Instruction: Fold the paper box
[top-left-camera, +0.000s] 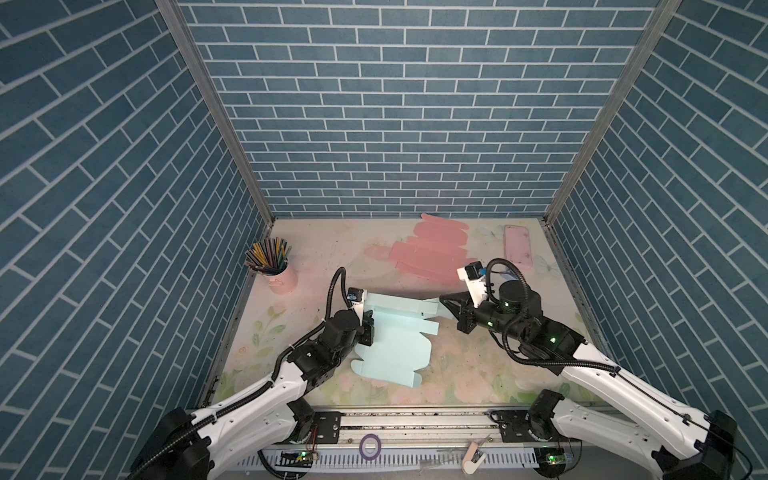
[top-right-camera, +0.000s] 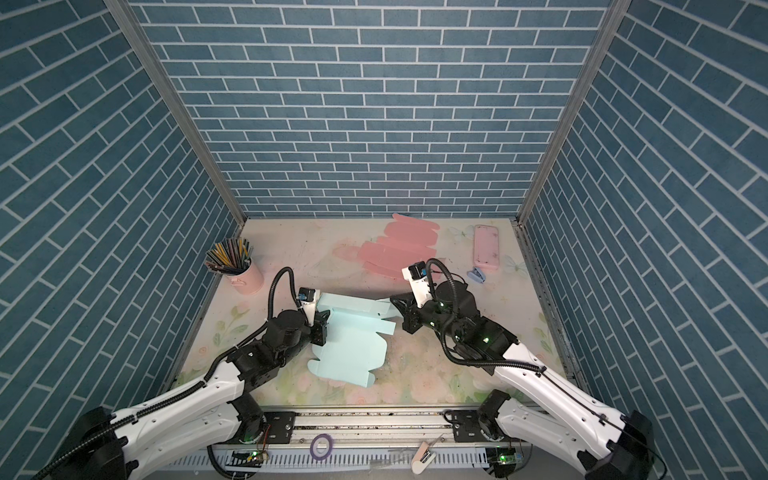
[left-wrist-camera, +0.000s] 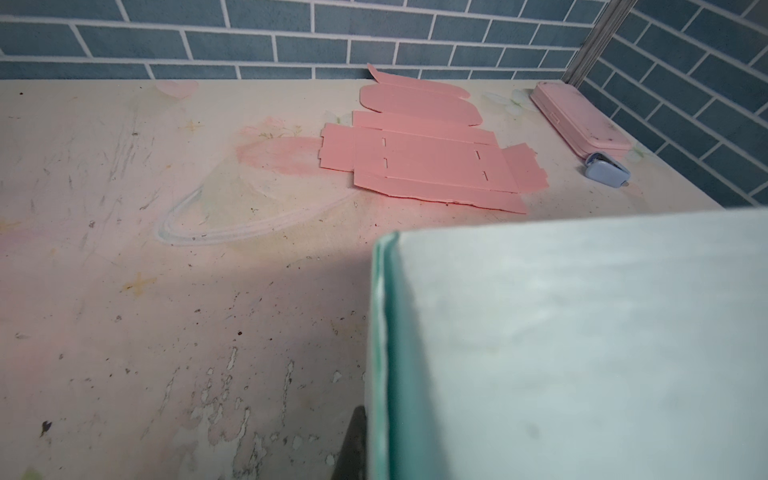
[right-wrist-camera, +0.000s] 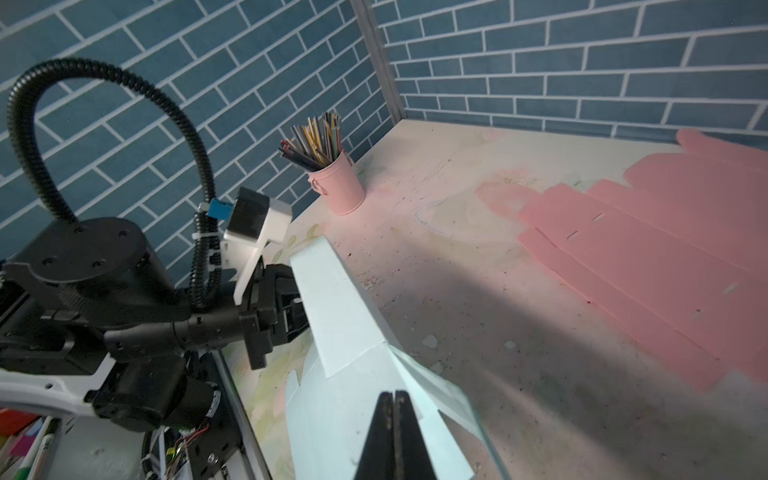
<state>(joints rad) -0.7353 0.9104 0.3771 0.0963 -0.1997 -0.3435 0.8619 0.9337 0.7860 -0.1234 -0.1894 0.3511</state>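
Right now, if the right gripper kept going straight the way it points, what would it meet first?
The light blue paper box: the shut right gripper has its tips right at the box's raised flap, likely touching. Beyond that stands the left gripper.

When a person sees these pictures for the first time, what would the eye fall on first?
The light blue paper box, partly folded, lies mid-table between both arms; the left fingers grip its raised left panel and the shut right fingers meet its right end. Behind it lies a flat pink box sheet, and a pink cup of pencils stands at the far left.
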